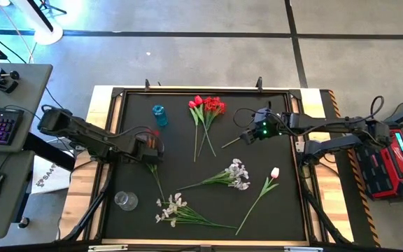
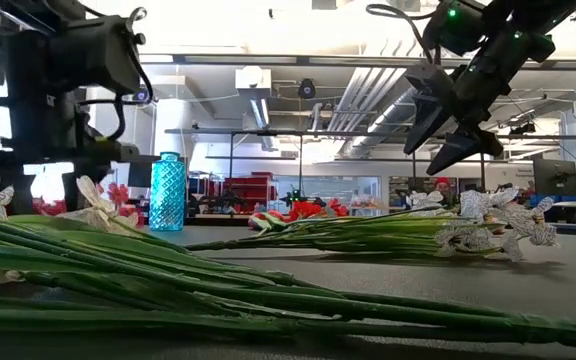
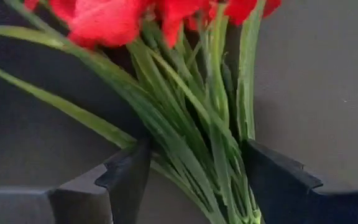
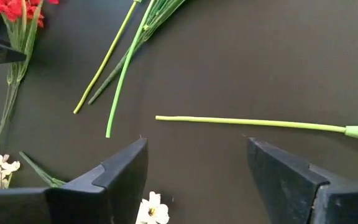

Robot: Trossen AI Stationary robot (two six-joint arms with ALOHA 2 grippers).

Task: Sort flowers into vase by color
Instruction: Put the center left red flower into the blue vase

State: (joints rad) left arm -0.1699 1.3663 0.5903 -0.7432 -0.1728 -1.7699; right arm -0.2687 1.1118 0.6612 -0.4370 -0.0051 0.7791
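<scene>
Left fingers (image 1: 152, 150): mine, over the left part of the black mat (image 1: 285, 210), spread apart, one on each side of a red bunch (image 3: 135, 15). In my left wrist view the green stems fill the space between the fingers and meet both fingertips.
Red bunch at my left: red blooms ahead of my fingers; its stem trails from them toward the table's front edge.
Right fingers (image 1: 245, 139): mine, over the mat's right-centre, lifted clear of the surface, spread wide and empty.
Below my right fingers: bare mat and loose stem ends; one thin pale green stem (image 4: 247, 122) lies crosswise just ahead of them, touching neither finger.
Red flowers at the back (image 1: 207, 108): two red tulip buds and a small-bloom red bunch lie side by side near the mat's far edge, stems pointing toward the front.
White spray, centre (image 1: 235, 173): flat on the mat, near the front of my right fingers.
White spray, front left (image 1: 173, 208): flat on the mat near the front edge, stems running right.
Pink tulip (image 1: 274, 172): on the right part of the mat, stem slanting toward the front.
Blue vase (image 1: 159, 115): upright, back left of the mat.
Clear glass (image 1: 125, 201): front left corner of the mat.
</scene>
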